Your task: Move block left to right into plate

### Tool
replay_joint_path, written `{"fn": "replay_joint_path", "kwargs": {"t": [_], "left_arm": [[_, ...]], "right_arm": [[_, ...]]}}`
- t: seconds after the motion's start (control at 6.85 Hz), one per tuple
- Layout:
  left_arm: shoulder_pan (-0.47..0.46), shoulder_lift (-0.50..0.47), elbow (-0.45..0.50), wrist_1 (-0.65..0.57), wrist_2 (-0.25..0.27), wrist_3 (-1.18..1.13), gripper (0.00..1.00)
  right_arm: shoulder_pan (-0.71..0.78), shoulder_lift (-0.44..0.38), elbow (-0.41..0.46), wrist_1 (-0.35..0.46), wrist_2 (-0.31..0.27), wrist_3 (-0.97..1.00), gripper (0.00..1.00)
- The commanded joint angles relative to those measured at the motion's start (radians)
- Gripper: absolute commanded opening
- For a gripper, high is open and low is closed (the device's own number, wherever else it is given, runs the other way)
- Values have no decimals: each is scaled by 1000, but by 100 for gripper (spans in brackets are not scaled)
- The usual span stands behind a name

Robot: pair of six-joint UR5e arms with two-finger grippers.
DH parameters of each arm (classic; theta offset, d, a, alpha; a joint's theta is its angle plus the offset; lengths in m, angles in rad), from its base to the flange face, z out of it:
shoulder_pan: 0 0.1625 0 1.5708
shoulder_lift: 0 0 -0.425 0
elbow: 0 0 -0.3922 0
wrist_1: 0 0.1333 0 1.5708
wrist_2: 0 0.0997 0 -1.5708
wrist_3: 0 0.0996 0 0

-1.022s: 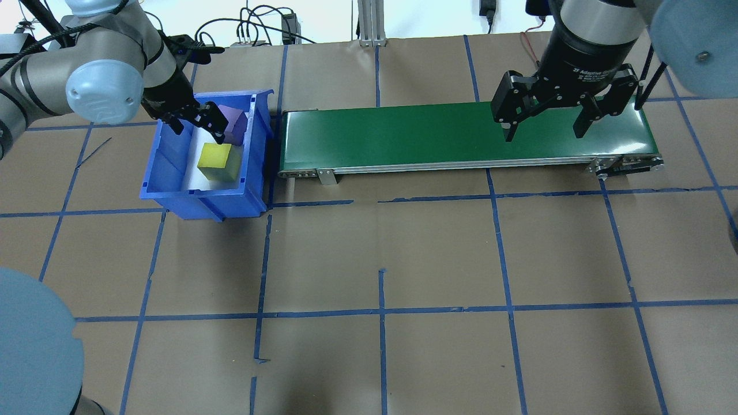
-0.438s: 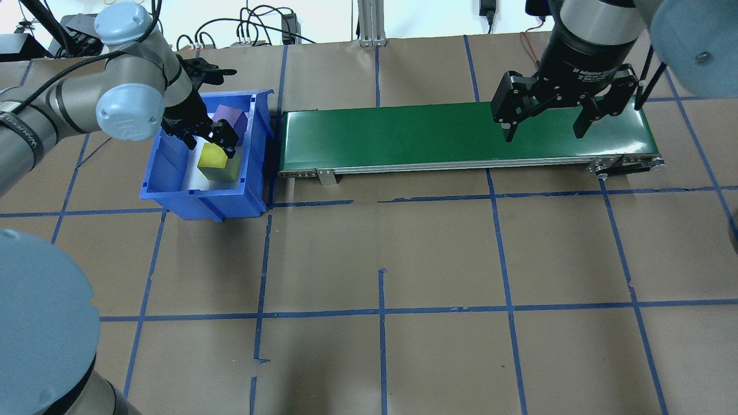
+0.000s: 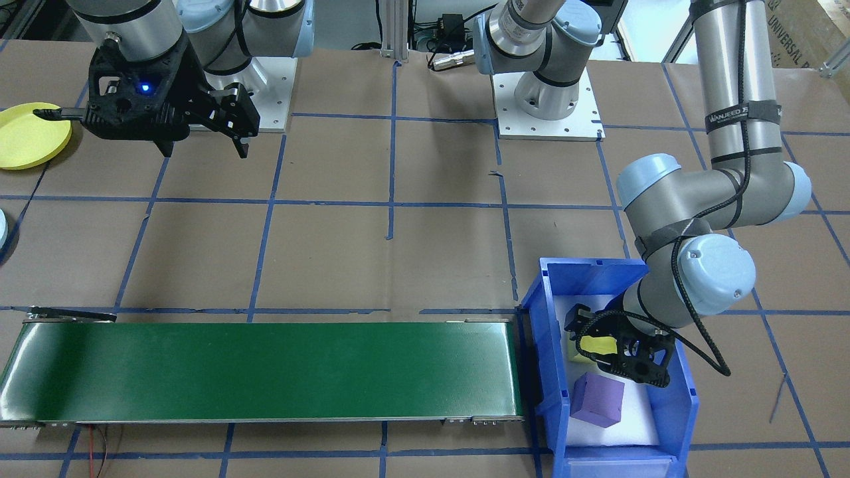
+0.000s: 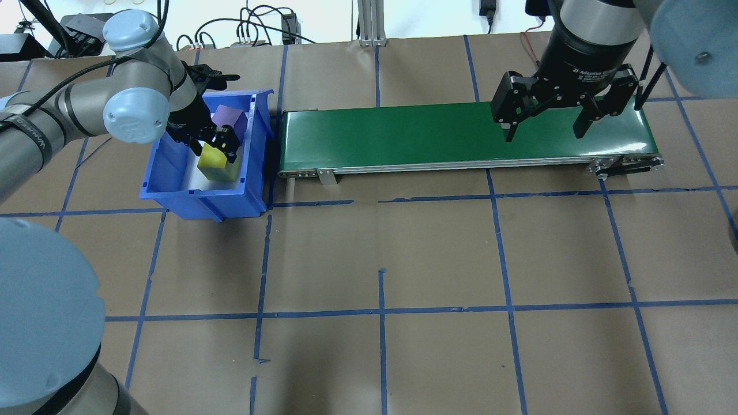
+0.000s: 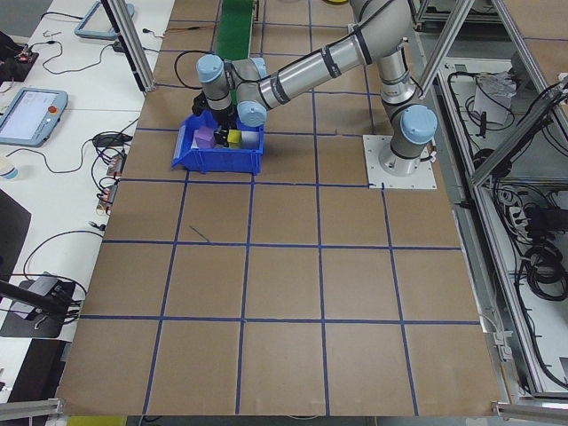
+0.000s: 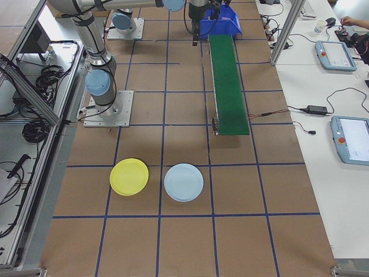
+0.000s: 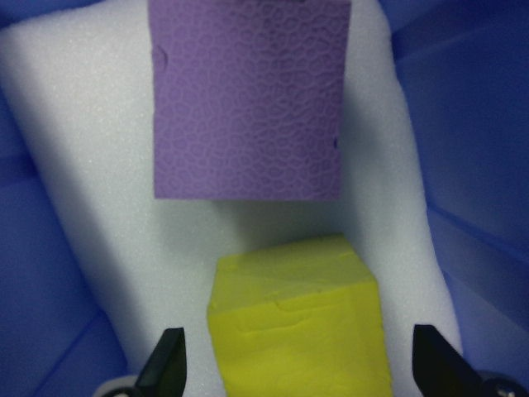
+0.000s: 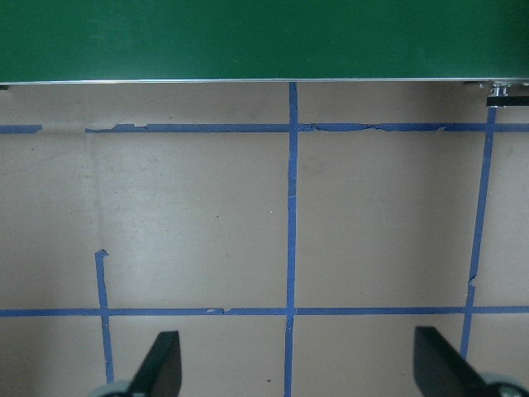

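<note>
Yellow foam shows between the spread fingers of the left gripper (image 4: pixel 214 145), which hangs low inside the blue bin (image 4: pixel 173 193) at the left end of the bench (image 4: pixel 380 259). The yellow block (image 4: pixel 214 164) lies on white padding (image 7: pixel 91 165) in the bin's near half. In the left wrist view the two fingertips (image 7: pixel 165 372) stand wide apart, one on each side of the block, with clear gaps, so nothing is pinched. The purple block (image 4: pixel 229 119) sits just beyond the yellow one, in the far half of the bin; the wrist view shows a thin strip of padding between the two.

A green conveyor belt (image 4: pixel 403 138) runs rightward from just beside the bin. Over the bare bench in front of it hangs the right gripper (image 4: pixel 543 131), its fingers spread wide and holding nothing; its wrist camera looks down on brown bench paper crossed by blue tape lines (image 8: pixel 291 248).

In the exterior right view a yellow plate (image 6: pixel 129 176) and a light blue plate (image 6: pixel 184 182) lie side by side on the bench, well apart from the belt's right end.
</note>
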Motion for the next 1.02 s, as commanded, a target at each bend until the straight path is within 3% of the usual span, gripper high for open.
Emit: {"fn": "replay_joint_path", "kwargs": {"t": [0.0,0.15,0.44,0.58,0.73,0.88], "left_arm": [[0,14,12,-1,1,-4,36],[-1,73,41,1,-5,-13,35],[-15,258,63,-45,-74,-68,35],[-34,318,63,-106,-148,-172,35],[-104,330,63,-103,-184,-269,35],[-176,318,61,-84,-184,-383,35]], "right_arm": [[0,0,0,0,0,0,100],[0,0,0,0,-2,0,100],[0,-2,0,2,0,0,100],[0,-2,0,2,0,0,100],[0,-2,0,0,0,0,100],[0,-2,0,0,0,0,100]]}}
